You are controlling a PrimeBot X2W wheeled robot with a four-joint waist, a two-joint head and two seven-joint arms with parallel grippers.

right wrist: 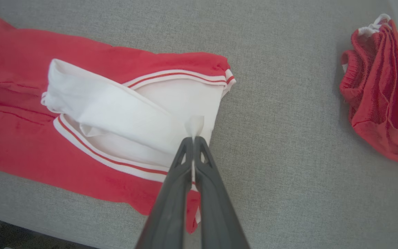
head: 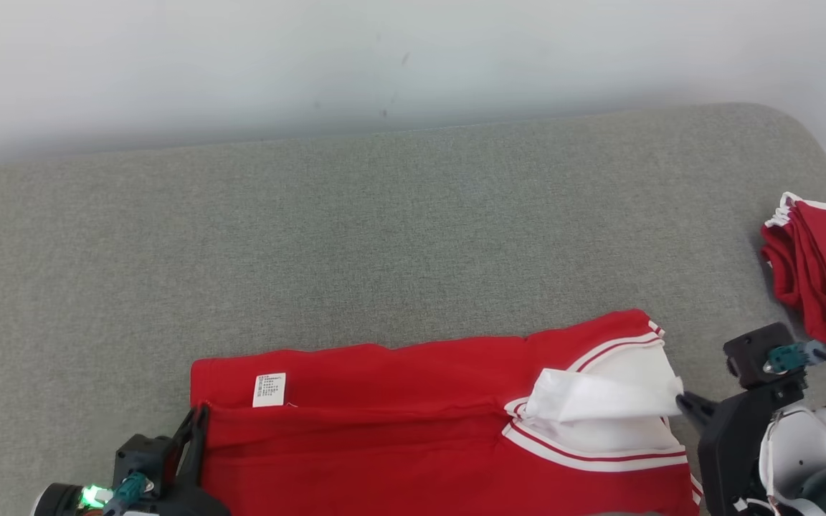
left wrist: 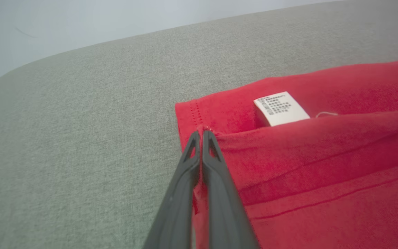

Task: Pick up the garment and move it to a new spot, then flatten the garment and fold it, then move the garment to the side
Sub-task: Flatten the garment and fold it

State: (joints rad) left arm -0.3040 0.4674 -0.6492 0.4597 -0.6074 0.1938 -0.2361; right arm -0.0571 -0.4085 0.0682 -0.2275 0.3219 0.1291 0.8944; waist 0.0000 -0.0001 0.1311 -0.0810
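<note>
The garment is red with white striped trim and a white care label, lying partly folded near the front of the grey cushion. My left gripper is shut on the garment's red left corner. My right gripper is shut on the white fabric at the garment's right end, where a white layer is turned back over the red. In the left wrist view red cloth shows pinched between the fingers.
The grey cushion stretches wide behind the garment up to a pale wall. Another red and white garment lies bunched at the right edge, also in the right wrist view. The cushion's front edge runs just below the garment.
</note>
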